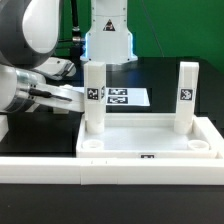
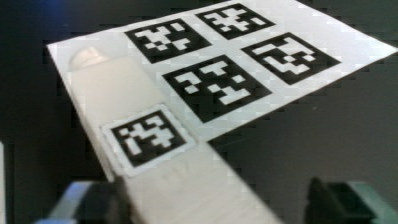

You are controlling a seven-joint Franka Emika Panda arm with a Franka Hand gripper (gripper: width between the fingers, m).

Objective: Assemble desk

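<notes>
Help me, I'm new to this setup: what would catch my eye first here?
Two white tagged posts stand upright at the far corners of the desk top: the left leg and the right leg, as the exterior view shows them. The pincer reaches in from that view's left, its fingers either side of another white tagged leg. Behind lies the marker board with its black-and-white tags.

Arm (image 1: 45,25): glossy white rounded shells over black joint bands, on the exterior view's left of the marker board (image 1: 125,97). Base (image 1: 108,38), behind that board: white, blue glow. Gripper (image 1: 80,98): white body, dark grey fingers (image 2: 82,205).
</notes>
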